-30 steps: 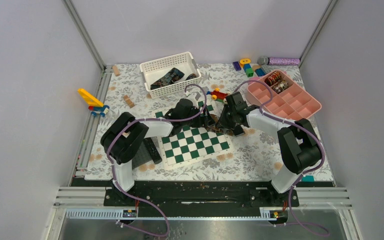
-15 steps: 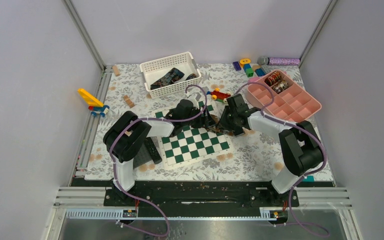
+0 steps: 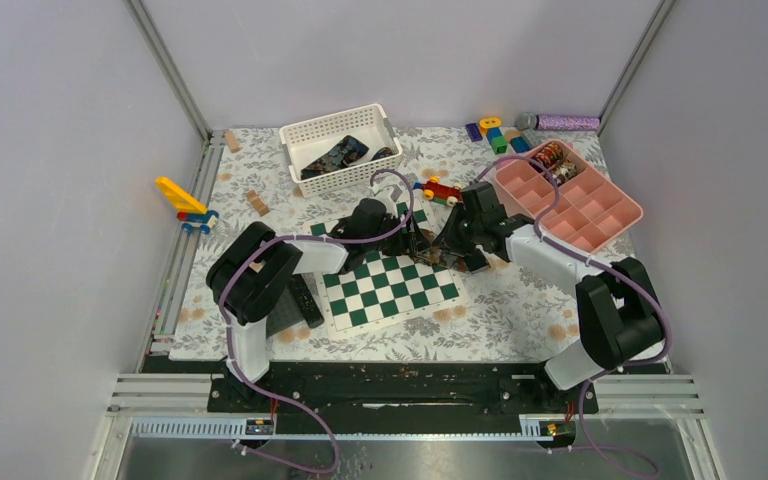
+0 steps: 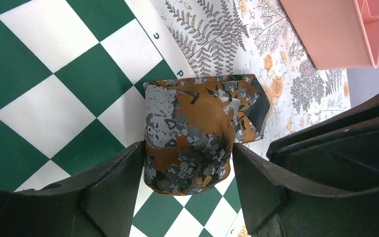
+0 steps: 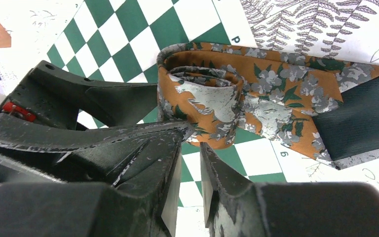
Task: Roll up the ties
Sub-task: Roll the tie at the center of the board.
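The left hand pinched the coiled rust floral tie on the chessboard; whether the right hand gripped anything was unclear.

Plain pale lilac walls all round, floral-print tabletop dead centre, aluminium frame posts at 11 and 1 o'clock, soft even light.

- Tie roll on chessboard, far-right edge, btwn L gripper fingers; loose end runs off board.
- R gripper at roll's right side.
- Basket behind board, ties inside.
- Tray far right; coiled ties in far-end compartments.
- Remote left of board.
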Robot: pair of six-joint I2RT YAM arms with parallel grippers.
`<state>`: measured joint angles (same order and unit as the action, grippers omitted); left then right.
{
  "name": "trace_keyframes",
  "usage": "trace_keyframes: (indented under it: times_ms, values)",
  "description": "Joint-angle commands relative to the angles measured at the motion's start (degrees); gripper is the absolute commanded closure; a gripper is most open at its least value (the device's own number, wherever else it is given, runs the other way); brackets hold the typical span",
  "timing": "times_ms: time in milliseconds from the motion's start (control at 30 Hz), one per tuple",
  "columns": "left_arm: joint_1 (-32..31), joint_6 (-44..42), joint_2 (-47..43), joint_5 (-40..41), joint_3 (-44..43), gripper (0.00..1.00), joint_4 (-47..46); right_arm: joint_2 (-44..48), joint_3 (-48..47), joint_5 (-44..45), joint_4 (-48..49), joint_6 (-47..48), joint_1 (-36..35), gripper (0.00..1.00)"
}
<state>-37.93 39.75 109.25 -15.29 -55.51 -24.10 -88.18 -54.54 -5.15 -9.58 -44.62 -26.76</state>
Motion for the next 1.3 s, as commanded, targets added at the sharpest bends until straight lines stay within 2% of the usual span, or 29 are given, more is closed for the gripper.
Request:
trace_keyframes:
  times_ms: [0, 433, 1067, 1267]
  values:
    - [0.3, 0.1, 0.0, -1.4, -0.3, 0.34, -3.4, -1.8, 0.4, 1.1, 1.3, 0.7, 0.7, 0.73]
    - [0.3, -0.6, -0.2, -1.0, -0.8, 0.34, -2.3, -7.4, 0.3, 1.7, 3.0, 2.3, 0.8, 0.75]
    - [-0.3, 0.3, 1.6, -3.0, -0.3, 0.36, -4.8, -6.9, 3.2, -0.7, 5.8, -0.5, 2.4, 0.76]
    - [0.0, 0.6, -1.2, -1.1, 1.3, 0.36, -4.0, -2.4, 3.6, -1.2, 6.9, 3.7, 2.5, 0.66]
